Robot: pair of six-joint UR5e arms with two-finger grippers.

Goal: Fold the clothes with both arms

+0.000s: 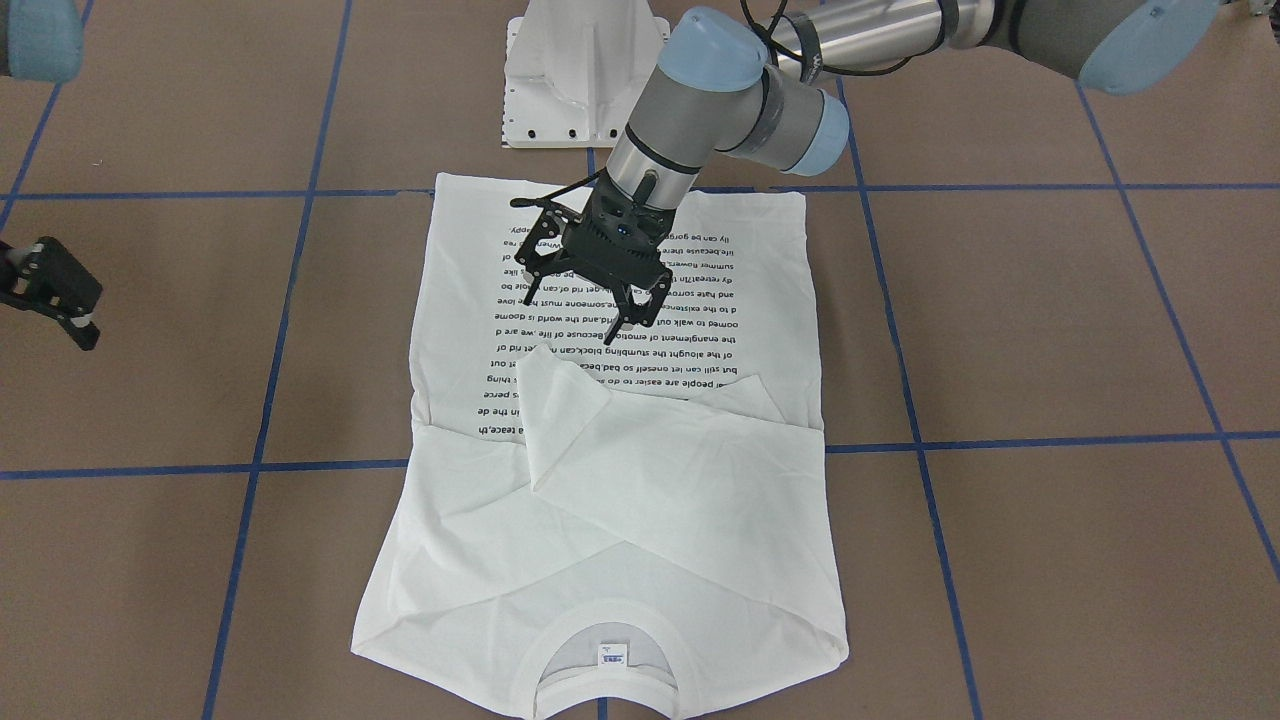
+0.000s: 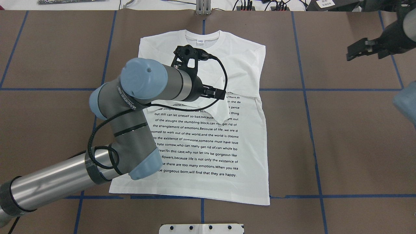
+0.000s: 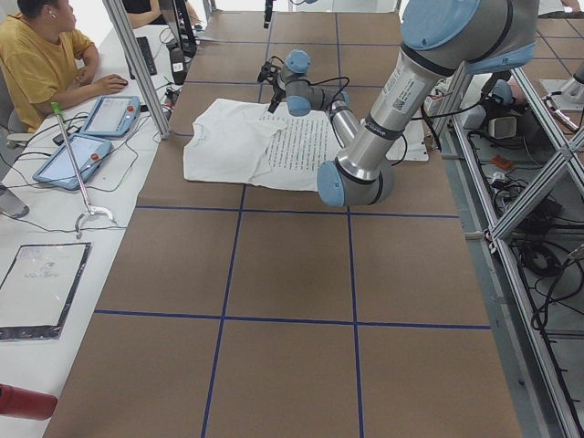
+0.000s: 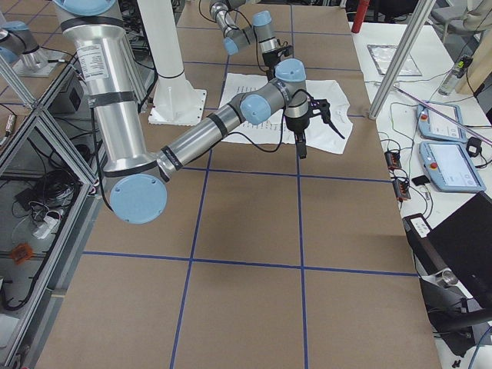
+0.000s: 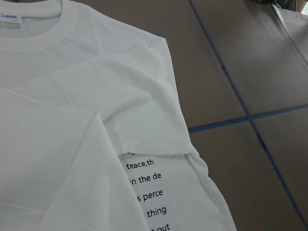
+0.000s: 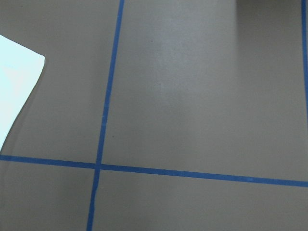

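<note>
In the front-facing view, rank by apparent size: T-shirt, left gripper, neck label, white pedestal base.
1. T-shirt.
2-3. white pedestal base and left gripper: about alike, base cropped, gripper nearer the camera.
4. neck label.

My left arm (image 2: pixel 58 182) and right arm (image 4: pixel 207 131) are silver-grey tubes with grey joints, light blue caps, white lettering and looped black cables. My left gripper (image 1: pixel 635 322) and right gripper (image 2: pixel 349 55) are black and two-fingered.
</note>
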